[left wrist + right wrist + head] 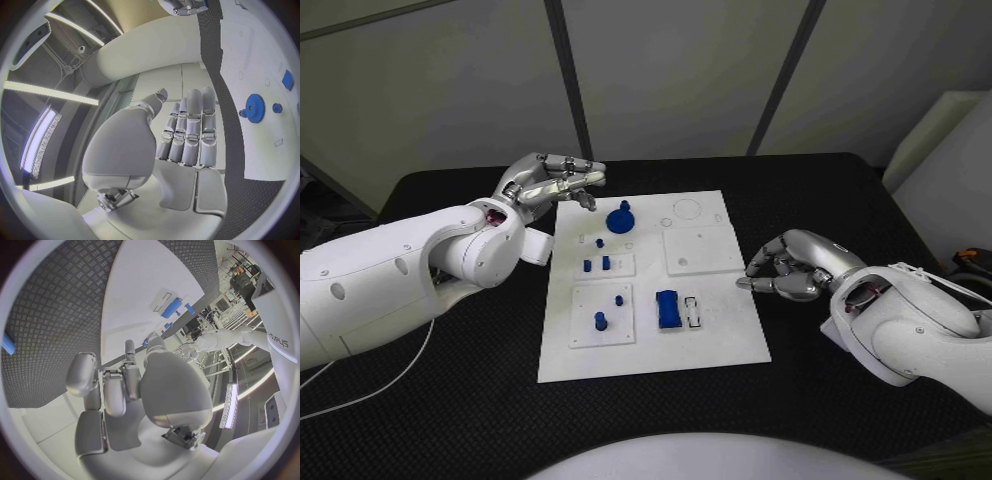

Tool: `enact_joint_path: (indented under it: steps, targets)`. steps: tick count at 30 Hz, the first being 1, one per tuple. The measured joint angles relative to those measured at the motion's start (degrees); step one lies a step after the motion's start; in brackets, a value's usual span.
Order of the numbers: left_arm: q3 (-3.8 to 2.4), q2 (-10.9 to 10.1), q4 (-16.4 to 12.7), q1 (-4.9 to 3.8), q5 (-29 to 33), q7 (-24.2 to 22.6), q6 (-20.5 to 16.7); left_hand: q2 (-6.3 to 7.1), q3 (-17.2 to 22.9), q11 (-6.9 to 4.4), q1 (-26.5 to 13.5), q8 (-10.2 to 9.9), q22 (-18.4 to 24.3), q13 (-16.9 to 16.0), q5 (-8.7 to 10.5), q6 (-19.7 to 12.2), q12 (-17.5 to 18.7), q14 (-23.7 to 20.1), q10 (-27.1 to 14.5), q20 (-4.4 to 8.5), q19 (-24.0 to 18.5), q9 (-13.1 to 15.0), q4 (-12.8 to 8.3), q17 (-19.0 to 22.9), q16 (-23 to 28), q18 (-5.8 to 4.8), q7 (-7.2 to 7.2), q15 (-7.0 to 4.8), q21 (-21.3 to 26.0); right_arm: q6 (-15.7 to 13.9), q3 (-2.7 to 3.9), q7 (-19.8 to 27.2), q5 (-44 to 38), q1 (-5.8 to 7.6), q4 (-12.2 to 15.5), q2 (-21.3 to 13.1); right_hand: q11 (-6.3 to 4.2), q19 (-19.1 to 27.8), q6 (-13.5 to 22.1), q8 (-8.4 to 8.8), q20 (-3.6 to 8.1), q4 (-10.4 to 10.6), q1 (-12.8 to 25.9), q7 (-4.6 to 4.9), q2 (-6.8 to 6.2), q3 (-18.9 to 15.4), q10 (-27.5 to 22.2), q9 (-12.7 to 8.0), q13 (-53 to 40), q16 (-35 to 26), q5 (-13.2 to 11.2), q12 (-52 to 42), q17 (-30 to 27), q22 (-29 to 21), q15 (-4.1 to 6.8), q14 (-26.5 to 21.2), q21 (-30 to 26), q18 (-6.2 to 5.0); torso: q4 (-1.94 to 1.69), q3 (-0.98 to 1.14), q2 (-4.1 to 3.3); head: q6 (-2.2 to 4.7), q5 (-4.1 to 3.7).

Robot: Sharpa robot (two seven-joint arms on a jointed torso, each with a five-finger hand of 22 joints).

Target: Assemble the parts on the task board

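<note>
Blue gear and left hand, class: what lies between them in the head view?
Only bare white task board separates the blue gear from the left hand in the head view; no part sits between them.

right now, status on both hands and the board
Left robot hand empty, fingers straight, off the board's far left corner. Right robot hand curled, empty, beside the task board. Blue gear untouched. Nothing in the way.

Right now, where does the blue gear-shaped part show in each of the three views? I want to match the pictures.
Head view: the blue gear stands on the far half of the task board, just past the left hand.
Left wrist view: the gear sits on the white board beyond the fingers.
Right wrist view: I cannot pick it out.
Shared landmark: the white task board on the black table.
</note>
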State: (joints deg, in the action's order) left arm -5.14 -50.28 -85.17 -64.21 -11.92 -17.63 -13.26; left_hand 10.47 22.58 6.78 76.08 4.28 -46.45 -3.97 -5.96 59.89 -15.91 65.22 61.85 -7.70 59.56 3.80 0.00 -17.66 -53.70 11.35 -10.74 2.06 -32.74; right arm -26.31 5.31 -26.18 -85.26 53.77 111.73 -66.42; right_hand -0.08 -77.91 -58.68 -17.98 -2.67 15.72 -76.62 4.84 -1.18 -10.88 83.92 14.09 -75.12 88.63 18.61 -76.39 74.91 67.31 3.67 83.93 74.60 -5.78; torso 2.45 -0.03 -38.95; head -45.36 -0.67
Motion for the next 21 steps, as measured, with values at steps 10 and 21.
enact_joint_path:
  steps: [10,21]
  targets:
    - [0.00,0.18,-0.02,0.18,0.00,0.04,0.05,0.00,0.00,0.00,0.00,0.00,0.05,0.00,0.00,0.00,0.00,0.00,0.00,-0.20,-0.20,0.00,0.00,0.00,0.00,0.00,0.00,0.00,0.00,0.92,0.09,-2.24,-2.92,-0.02,-1.80,-1.43,0.00,0.00,-1.04,1.08,0.00,0.62,0.00,-0.16,0.00,-0.94,0.00,-0.36,0.03,0.00,0.70,0.42,0.00,-0.06,0.00,0.00,0.00,0.01,-0.14,0.01,-0.01,0.40,-1.64]
    - [0.00,0.18,-0.05,0.22,0.00,0.05,0.10,0.00,0.00,0.00,0.00,0.00,0.05,0.00,0.00,0.00,0.00,0.00,0.00,-0.20,-0.20,0.00,0.00,0.04,0.00,0.00,0.00,0.00,0.23,0.56,0.10,-4.61,-4.78,-0.03,-4.59,-2.76,0.40,0.40,-0.27,3.44,-0.40,0.95,1.57,0.60,-2.00,-2.38,0.01,-1.17,0.22,-0.29,-0.67,1.51,-0.01,-0.81,-0.20,0.21,-0.58,0.01,-0.10,-0.08,0.07,1.26,-4.58]
